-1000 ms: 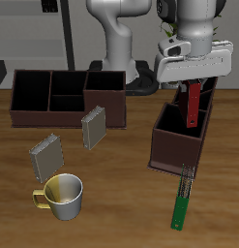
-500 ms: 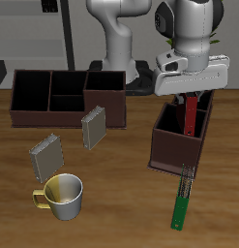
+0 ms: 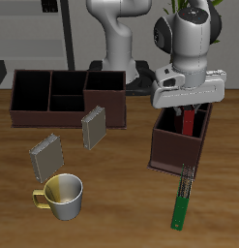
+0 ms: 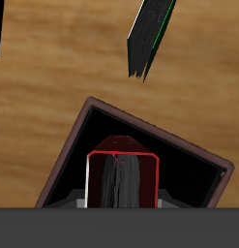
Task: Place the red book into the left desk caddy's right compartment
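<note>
Gripper (image 3: 194,114) fingers clamped on red book (image 3: 193,122), held upright, lower end inside right desk caddy (image 3: 175,152), front compartment (image 4: 140,165); lower straight, clear of walls, before letting go.

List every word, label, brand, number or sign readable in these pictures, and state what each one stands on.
No readable text in either view.
The red book, in the claw over the right desk caddy: a grey pattern, no letters.
The green book on the table: blurred markings, too small to read.
The two grey books, the mug and the other caddy: no visible marking.
</note>
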